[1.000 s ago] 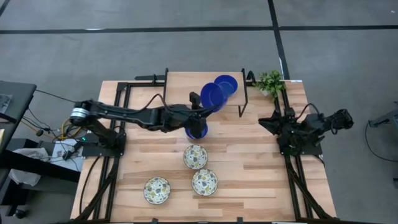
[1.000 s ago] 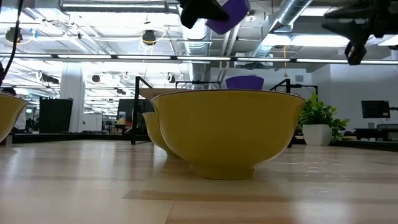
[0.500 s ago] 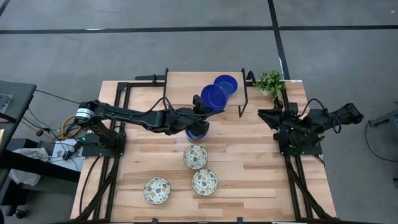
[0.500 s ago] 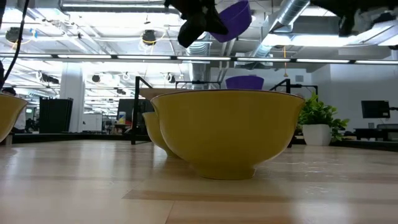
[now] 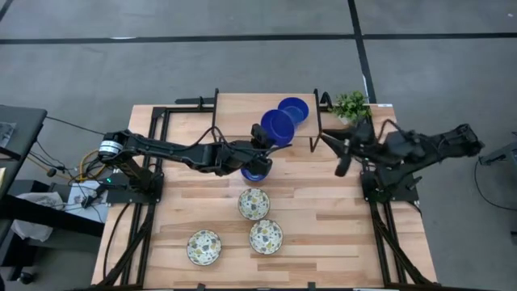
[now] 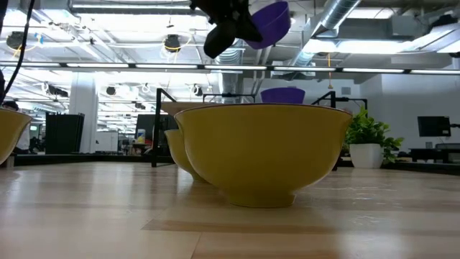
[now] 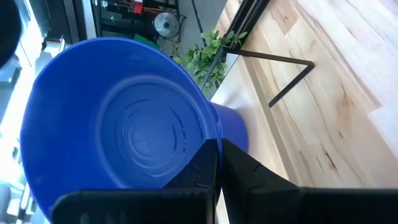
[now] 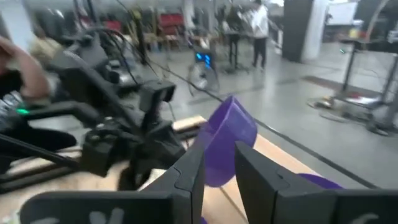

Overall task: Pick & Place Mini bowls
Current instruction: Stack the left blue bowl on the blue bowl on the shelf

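Above the far middle of the desk (image 5: 323, 202), a blue mini bowl (image 5: 277, 126) hangs tilted in the air, its rim pinched between the closed fingers of the left gripper (image 5: 258, 139); the left wrist view looks straight into its glossy inside. A second blue bowl (image 5: 294, 108) sits just behind it near the desk's far edge, and a third blue bowl (image 5: 255, 170) shows partly under the left arm, nearer the centre. Three patterned bowls lie toward the near edge: one at the middle (image 5: 254, 204), one just in front of it (image 5: 266, 237), one off to the left (image 5: 203, 246). From the low view the nearest of these fills the foreground as a yellow outside wall (image 6: 259, 151), with the held bowl high above it. A black metal frame (image 5: 317, 121) stands beside the blue bowls. The right gripper (image 5: 341, 158) reaches in from the right side, empty, its fingers slightly parted in its wrist view and pointing toward the raised bowl. A small green plant (image 5: 351, 105) stands at the far right corner.
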Tool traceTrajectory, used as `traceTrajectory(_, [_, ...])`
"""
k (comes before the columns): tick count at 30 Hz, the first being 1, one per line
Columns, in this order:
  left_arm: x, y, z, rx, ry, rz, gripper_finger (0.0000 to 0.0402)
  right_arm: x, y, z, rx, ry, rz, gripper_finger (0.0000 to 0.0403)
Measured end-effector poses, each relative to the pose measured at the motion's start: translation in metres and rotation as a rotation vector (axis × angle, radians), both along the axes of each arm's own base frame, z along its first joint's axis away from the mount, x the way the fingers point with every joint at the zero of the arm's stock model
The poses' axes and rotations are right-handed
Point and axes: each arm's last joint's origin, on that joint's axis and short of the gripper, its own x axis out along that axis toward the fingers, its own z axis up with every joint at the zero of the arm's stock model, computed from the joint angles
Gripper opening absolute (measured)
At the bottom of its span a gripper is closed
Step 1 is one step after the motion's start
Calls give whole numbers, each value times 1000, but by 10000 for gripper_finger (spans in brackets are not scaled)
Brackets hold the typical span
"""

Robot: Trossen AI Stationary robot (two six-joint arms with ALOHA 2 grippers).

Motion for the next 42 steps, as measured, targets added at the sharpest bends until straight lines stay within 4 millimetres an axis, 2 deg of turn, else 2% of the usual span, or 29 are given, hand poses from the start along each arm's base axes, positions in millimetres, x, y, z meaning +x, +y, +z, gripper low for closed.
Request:
traceTrajectory(8, [-1, -2, 0, 78, 50, 21, 8, 29, -13, 27, 41, 116, -120, 77])
traceTrajectory(13, [-1, -2, 0, 83, 52, 28, 8, 46, -22, 35, 66, 175, -139, 78])
traceTrajectory(21, [-1, -1, 0, 83, 52, 35, 8, 72, -33, 24, 75, 277, -151, 78])
traceTrajectory(27, [-1, 2, -1, 85, 63, 56, 8, 78, -36, 21, 92, 287, -138, 82])
traceTrajectory(34, [-2, 4, -4, 88, 93, 60, 8, 78, -41, 21, 149, 262, -161, 140])
traceTrajectory(38, [-2, 4, -4, 86, 92, 55, 8, 85, -43, 15, 157, 288, -155, 172])
traceTrajectory(42, [1, 4, -8, 88, 106, 54, 8, 92, -45, 9, 157, 312, -164, 187])
